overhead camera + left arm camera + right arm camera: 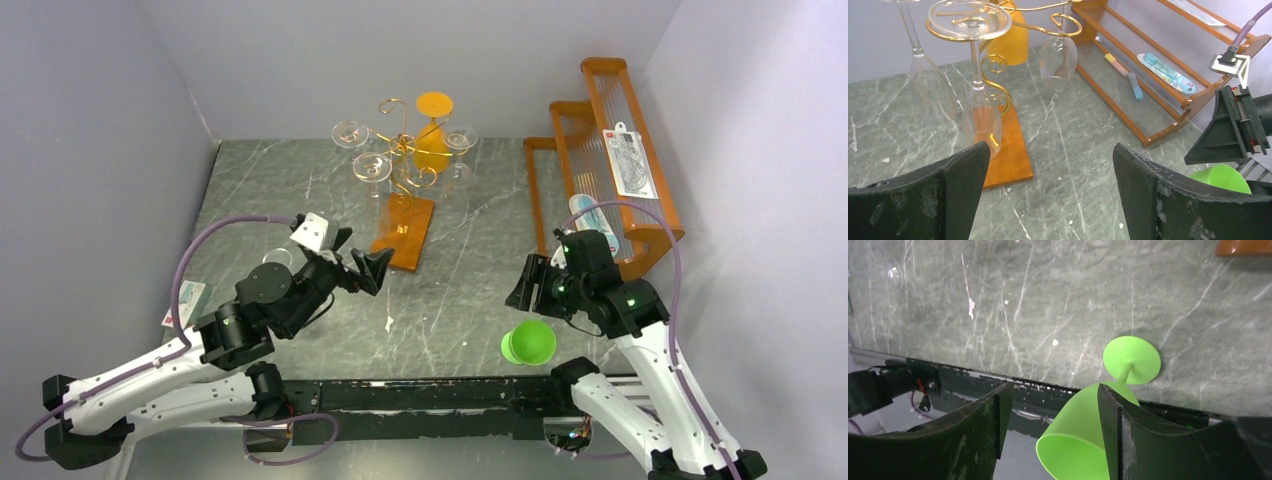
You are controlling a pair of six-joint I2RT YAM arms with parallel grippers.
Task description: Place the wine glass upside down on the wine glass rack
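1. Setting: grey-green marbled table (470, 230), boxed in by pale walls.
2. Wine glass rack (406, 225): gold wire tree on an orange-brown wooden base. Clear glasses (980, 115) hung bowl-down on its scroll arms; orange glass (433, 130) just behind.
3. Green wine glass (528, 343): well apart from the rack, to its near right. Upright on its foot, long axis vertical, mouth up.
4. Right gripper (1054, 400): part open, grasping nothing. Poised just above the green wine glass, with the bowl partly behind one finger; touching or apart, cannot tell.
5. Left gripper (1050, 155): spread wide, empty. Just in front of the rack's base, aimed toward the hanging glasses.
6. Governing relation: green wine glass directly beneath the right gripper and far from the left, so nearer the right arm. Likely requirement: closing across the vertical axis, then inversion, then travel back-left to a free arm of the rack.
7. Orange stepped shelf (600, 170): right of the rack, apparently no part of the job.
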